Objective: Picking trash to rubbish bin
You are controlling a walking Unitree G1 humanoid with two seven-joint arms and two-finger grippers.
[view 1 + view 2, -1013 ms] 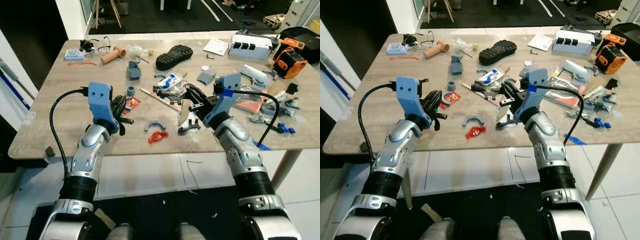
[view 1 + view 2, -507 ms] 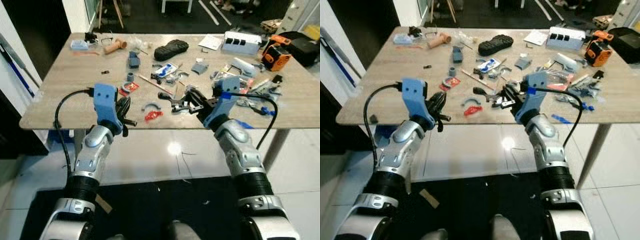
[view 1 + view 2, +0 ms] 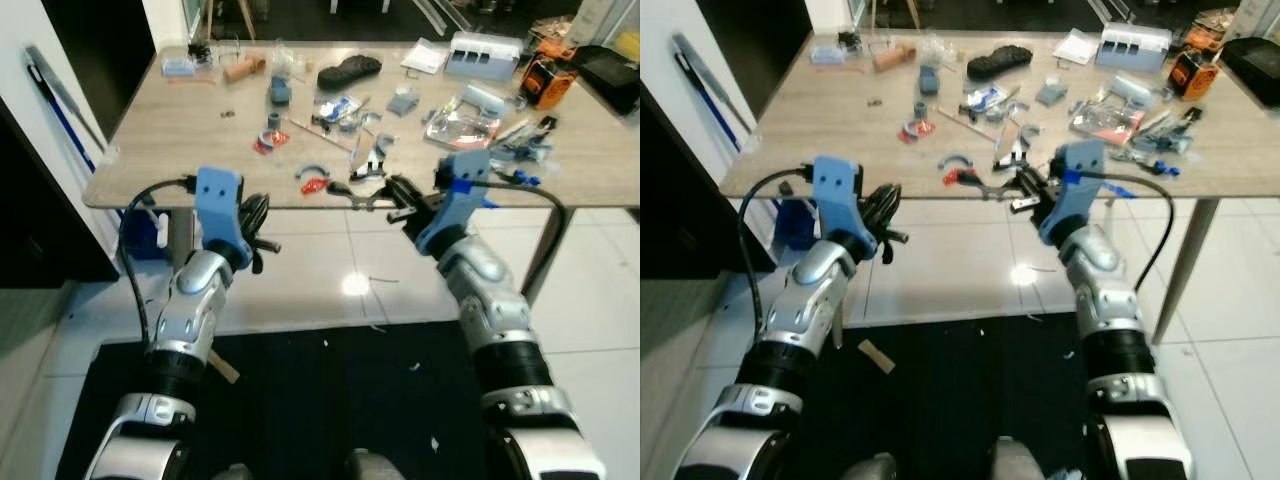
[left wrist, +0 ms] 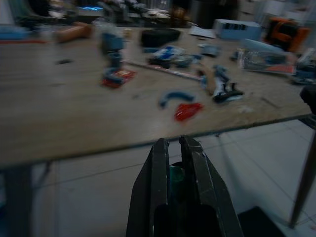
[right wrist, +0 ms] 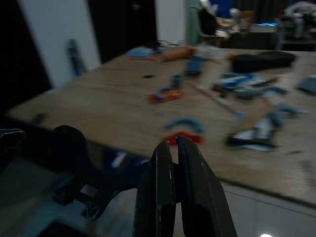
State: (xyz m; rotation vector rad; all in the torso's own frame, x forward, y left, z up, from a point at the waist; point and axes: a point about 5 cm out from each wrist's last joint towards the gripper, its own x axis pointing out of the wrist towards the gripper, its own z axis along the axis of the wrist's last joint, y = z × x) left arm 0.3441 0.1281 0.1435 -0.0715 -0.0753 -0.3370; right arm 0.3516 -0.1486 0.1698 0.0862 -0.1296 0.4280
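The red wrapper [image 3: 315, 185] lies by the tabletop's [image 3: 150, 140] near edge, ahead of both hands; the right hand [image 3: 372, 196], fingers clenched on a black part, is nearer, just off that edge; the left hand [image 3: 256, 226] looks clenched too, seemingly on nothing.

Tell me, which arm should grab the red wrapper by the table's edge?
Probably the left. Its pincer looks empty, while the right pincer already holds a black part.
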